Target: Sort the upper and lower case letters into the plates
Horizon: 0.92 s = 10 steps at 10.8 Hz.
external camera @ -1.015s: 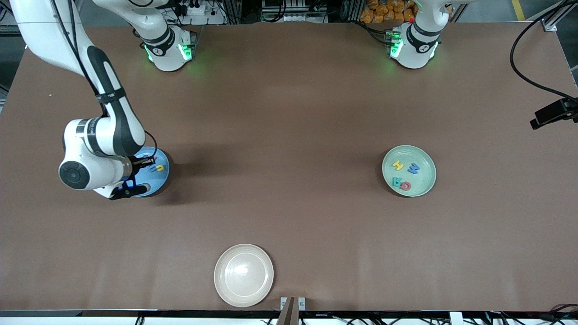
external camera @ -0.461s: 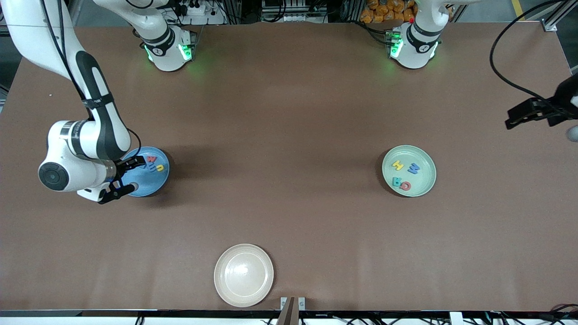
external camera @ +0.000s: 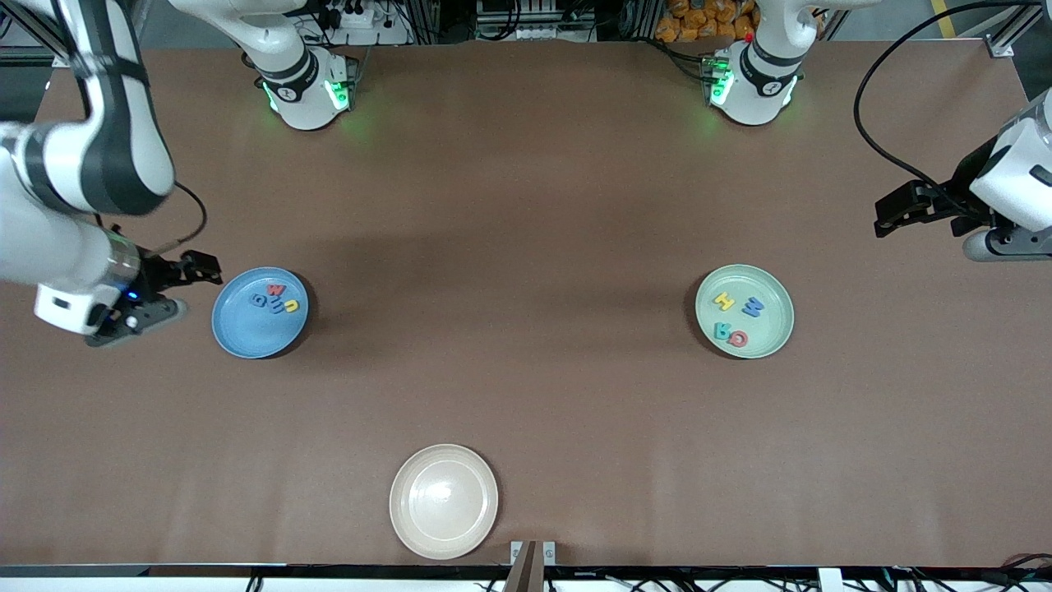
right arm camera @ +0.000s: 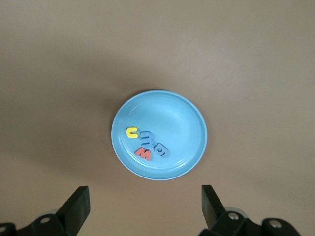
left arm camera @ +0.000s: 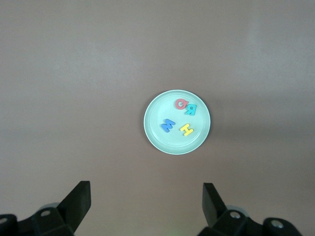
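Since a second ago my right gripper (external camera: 156, 292) has left the blue plate (external camera: 260, 312) and now sits beside it, over bare table toward the right arm's end; my left gripper (external camera: 912, 205) has come further into view.

Front view: blue plate carries w (external camera: 277, 289), g (external camera: 258, 299), m (external camera: 271, 303), u (external camera: 289, 307), clustered and touching. Green plate (external camera: 745, 311) carries H (external camera: 724, 302), M (external camera: 753, 307), R (external camera: 722, 331), Q (external camera: 739, 338). White plate (external camera: 444, 501) bare.

Left wrist view: fingers (left arm camera: 78, 201) spread wide, nothing between them; green plate (left arm camera: 176, 122) well apart below.

Right wrist view: fingers (right arm camera: 78, 206) wide apart, empty; blue plate (right arm camera: 159, 134) centred.

Judgement: sorting looks complete. The step is withdrawal; I should lift straight clear, jaws open, without clipping either rim.
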Each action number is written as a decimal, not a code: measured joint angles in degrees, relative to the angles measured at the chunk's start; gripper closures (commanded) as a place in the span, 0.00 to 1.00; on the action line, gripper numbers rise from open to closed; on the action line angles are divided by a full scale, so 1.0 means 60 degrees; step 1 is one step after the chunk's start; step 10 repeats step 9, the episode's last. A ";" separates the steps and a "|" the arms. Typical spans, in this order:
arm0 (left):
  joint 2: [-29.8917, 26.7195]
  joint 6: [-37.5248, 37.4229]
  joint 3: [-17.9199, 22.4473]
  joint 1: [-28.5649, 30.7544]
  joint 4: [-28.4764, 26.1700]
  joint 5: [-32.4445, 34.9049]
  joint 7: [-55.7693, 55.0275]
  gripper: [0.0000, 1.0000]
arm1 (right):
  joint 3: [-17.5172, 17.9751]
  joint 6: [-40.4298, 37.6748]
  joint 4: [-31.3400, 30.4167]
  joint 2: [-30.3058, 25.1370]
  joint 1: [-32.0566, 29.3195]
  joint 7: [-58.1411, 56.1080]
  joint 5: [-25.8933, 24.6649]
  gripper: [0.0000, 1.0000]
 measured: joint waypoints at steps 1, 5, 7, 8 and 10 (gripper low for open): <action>0.0003 0.0004 0.0000 0.0015 0.0002 0.0000 0.0000 0.00 | -0.0003 0.0003 0.0057 -0.0378 -0.0002 0.0131 0.0003 0.00; 0.0002 0.0010 0.0001 0.0054 0.0013 0.0000 0.0486 0.00 | 0.0061 -0.0820 0.0649 -0.1131 0.0079 0.1866 0.0009 0.00; 0.0002 0.0011 0.0001 0.0060 0.0013 0.0000 0.0562 0.00 | 0.0092 -0.1041 0.1029 -0.1133 0.0114 0.2436 0.0009 0.00; 0.0002 0.0012 -0.0002 0.0058 0.0013 0.0000 0.0566 0.00 | 0.0087 -0.1047 0.1111 -0.1139 0.0113 0.2779 0.0009 0.00; 0.0002 0.0013 -0.0008 0.0053 0.0014 0.0000 0.0567 0.00 | 0.0082 -0.1047 0.1168 -0.1180 0.0104 0.3370 0.0017 0.00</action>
